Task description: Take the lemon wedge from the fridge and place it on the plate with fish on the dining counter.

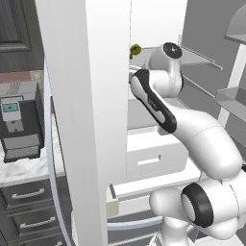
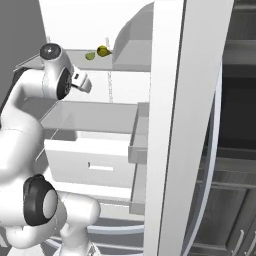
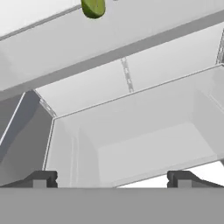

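Observation:
The fridge (image 2: 90, 116) stands open, showing white shelves and a lower drawer (image 2: 95, 160). The lemon wedge (image 2: 90, 56), tiny and yellow-green, lies on an upper shelf; in the hand view the lemon wedge (image 3: 93, 7) sits at the top edge. My gripper (image 3: 111, 179) is open with nothing between its fingertips, in front of the fridge's shelves and facing the drawer. In the right base view the gripper (image 2: 82, 82) hangs just under and left of the wedge, apart from it. The plate with fish and the dining counter are out of view.
A small round yellow-and-dark fruit (image 2: 103, 50) sits right beside the wedge. The open fridge doors (image 1: 86, 120) (image 2: 170, 125) flank the arm closely. Door bins (image 1: 230, 96) jut out on the right. A coffee machine (image 1: 19, 125) stands on a marble worktop over dark drawers.

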